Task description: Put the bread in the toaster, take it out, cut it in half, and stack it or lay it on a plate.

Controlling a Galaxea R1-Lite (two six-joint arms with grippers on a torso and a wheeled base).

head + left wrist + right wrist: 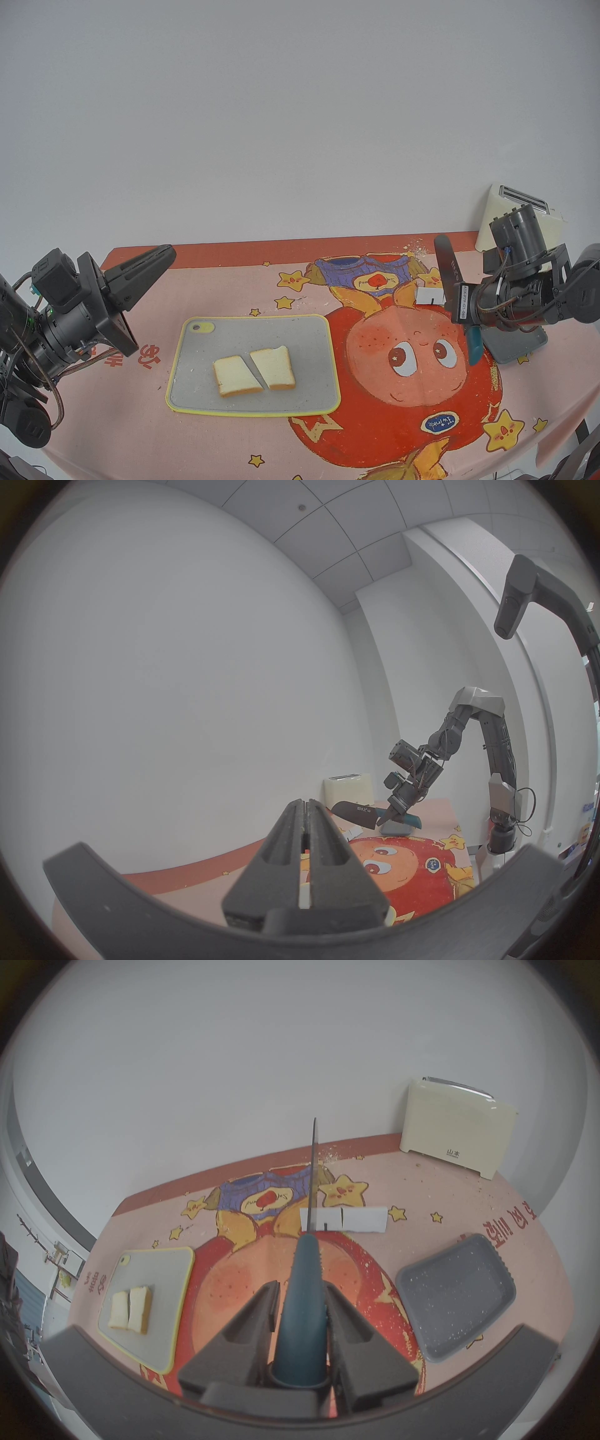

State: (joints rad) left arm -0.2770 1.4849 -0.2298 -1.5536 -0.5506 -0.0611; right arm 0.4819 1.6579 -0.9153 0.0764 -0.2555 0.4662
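Two bread halves (236, 375) (274, 367) lie side by side on a grey, yellow-rimmed cutting board (300, 340), with a narrow gap between them. They also show in the right wrist view as bread halves (130, 1309) on the board (165, 1272). My right gripper (465, 306) (301, 1291) is shut on a knife's teal handle (302, 1310). It hovers over the table's right side, and the dark blade (447, 265) points up and away. My left gripper (156, 259) (305, 830) is shut on nothing, raised above the table's left edge.
A cream toaster (497, 219) (456, 1125) stands at the back right corner. A grey plate (522, 345) (459, 1294) lies below my right arm. A small white knife rest (429, 295) (350, 1219) sits mid-table. Crumbs dot the cloth near the toaster.
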